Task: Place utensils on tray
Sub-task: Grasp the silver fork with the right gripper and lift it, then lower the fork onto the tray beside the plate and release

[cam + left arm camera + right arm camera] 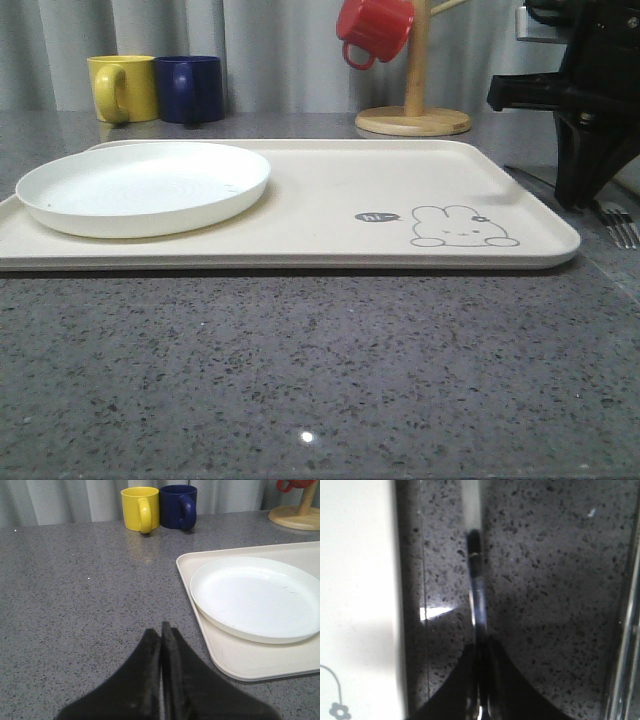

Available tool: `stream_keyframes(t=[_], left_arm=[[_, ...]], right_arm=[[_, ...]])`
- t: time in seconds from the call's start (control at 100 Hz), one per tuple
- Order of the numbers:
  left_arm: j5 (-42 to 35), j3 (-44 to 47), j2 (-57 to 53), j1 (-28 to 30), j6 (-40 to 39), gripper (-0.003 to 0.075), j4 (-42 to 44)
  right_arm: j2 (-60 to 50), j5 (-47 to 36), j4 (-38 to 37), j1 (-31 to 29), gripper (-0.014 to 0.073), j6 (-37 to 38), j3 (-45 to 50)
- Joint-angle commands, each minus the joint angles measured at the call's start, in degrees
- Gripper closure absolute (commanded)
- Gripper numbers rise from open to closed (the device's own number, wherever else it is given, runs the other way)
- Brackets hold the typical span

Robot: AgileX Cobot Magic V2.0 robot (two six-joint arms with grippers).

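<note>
The cream tray (330, 200) with its rabbit drawing lies across the counter, and a round white plate (140, 185) sits on its left part. My right gripper (578, 195) hangs just off the tray's right edge. It is shut on a slim silver utensil (478, 595) whose handle runs out past the fingertips over the grey counter beside the tray (355, 580). Fork tines (621, 228) lie on the counter right of that gripper. Another silver utensil (624, 645) lies alongside. My left gripper (161, 627) is shut and empty over bare counter, left of the tray (240, 662).
A yellow mug (122, 88) and a dark blue mug (190, 88) stand at the back left. Behind the tray, a wooden mug stand (413, 118) carries a red mug (374, 30). The tray's right half is bare.
</note>
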Motion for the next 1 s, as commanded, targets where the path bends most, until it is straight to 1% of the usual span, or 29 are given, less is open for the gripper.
stream_keyframes(t=[0.0,0.12,0.26,0.38,0.48,0.59,0.71,0.84,0.99], left_arm=[[-4.1,-1.4,0.5,-0.3,0.1,0.0739,-0.1],[-4.1,-1.4,0.5,-0.3,0.1,0.0739,-0.1],[-4.1,-1.4,0.5,-0.3,0.1,0.0739,-0.1],[-4.1,-1.4,0.5,-0.3,0.1,0.0739,-0.1],[-4.1,-1.4,0.5,-0.3,0.1,0.0739,-0.1],[-4.1,-1.4,0.5,-0.3,0.1,0.0739,-0.1],[-4.1,-1.4,0.5,-0.3,0.1,0.0739,-0.1],[-4.1,-1.4,0.5,-0.3,0.1,0.0739,-0.1],[-4.1,-1.4,0.5,-0.3,0.1,0.0739,-0.1]], right_arm=[[-2.3,-1.0,0.1,0.0,0.0652,0.1,-1.9],[-3.6,-0.9,0.1,0.1,0.0652,0.1,-3.1],[-5.8,0.2,-0.1,1.5,0.0652,-0.5,-7.5],[-5.2,3.2,-0.9,5.6,0.0652,-0.9,-12.9],[-2.8,5.9,-0.9,10.2,0.0652,-0.5,-16.1],[0.8,5.6,-0.9,15.0,0.0652,4.0,-18.7],[5.1,5.1,-0.9,18.8,0.0652,8.8,-21.6],[9.2,4.0,-0.9,20.9,0.0652,15.5,-25.0],[12.6,3.8,-0.9,21.8,0.0652,19.8,-28.8]])
